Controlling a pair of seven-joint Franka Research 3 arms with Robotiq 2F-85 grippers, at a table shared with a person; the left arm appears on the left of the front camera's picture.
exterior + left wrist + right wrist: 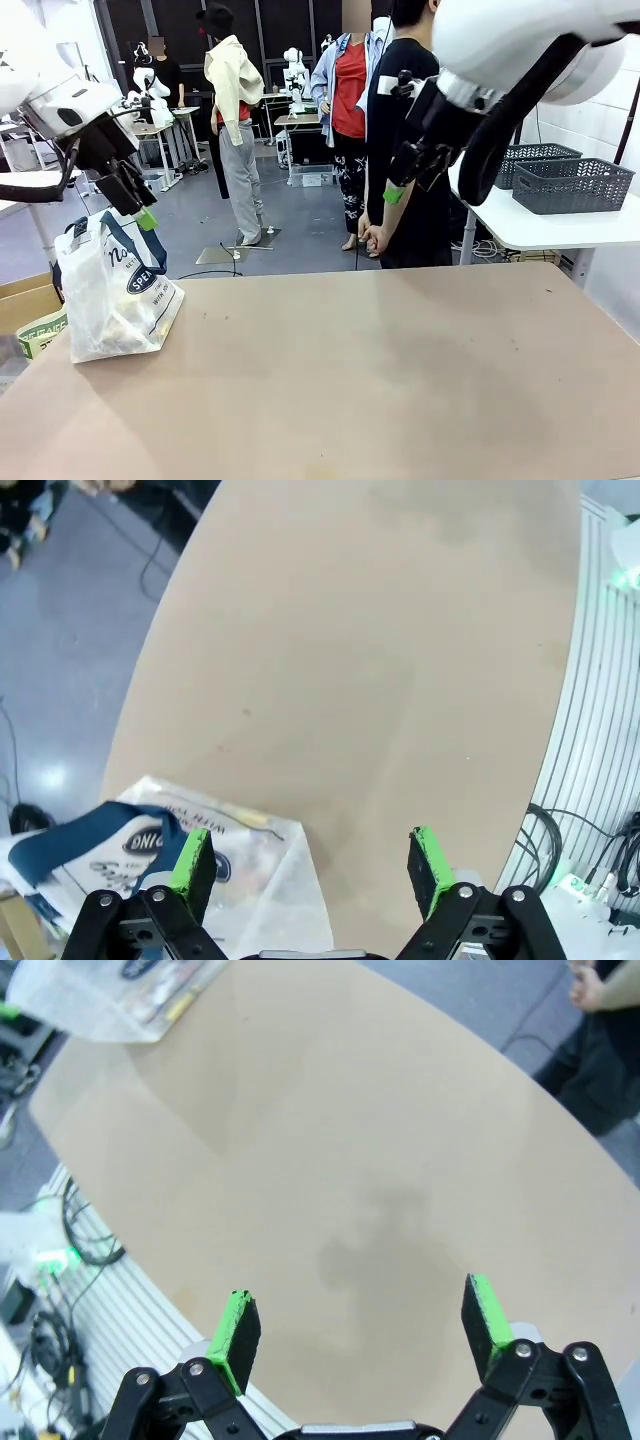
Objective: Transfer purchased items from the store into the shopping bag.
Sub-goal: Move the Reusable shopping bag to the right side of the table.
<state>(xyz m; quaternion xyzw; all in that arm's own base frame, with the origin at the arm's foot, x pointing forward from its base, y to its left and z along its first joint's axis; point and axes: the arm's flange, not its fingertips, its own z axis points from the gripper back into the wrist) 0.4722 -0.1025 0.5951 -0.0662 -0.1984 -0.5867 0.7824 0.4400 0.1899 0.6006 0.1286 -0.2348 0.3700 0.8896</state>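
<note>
1. From my remote station, the front view shows the shopping bag (112,295) standing at the left side of the tan surface (380,370), near its left edge. It is translucent white plastic with dark navy straps and a navy oval logo with white lettering.
2. The bag bulges with contents. Through the plastic I can make out only faint shapes, and in the right wrist view a few yellowish bits; I cannot tell the individual items apart.
3. My left gripper (140,205) hangs just above the bag's top, apart from it. Its jaws stand wide apart and hold nothing.
4. In the left wrist view, both green pads (195,865) of the left gripper (312,865) are spread, with bare surface (380,660) between them. The bag (200,860) lies below the left-hand pad, its navy strap and logo showing.
5. My right gripper (405,175) is raised well above the surface at the right of the front view, in front of a person in dark clothes (400,150) who stands at the far side with hands clasped low.
6. In the right wrist view, the right gripper (360,1325) has its jaws fully spread and empty. Only bare surface (350,1140) lies between the green pads (240,1325), and the bag (120,995) sits at the far upper left corner.
7. Two dark grey mesh baskets (565,180) rest on a white side table (560,228) behind the right arm.
</note>
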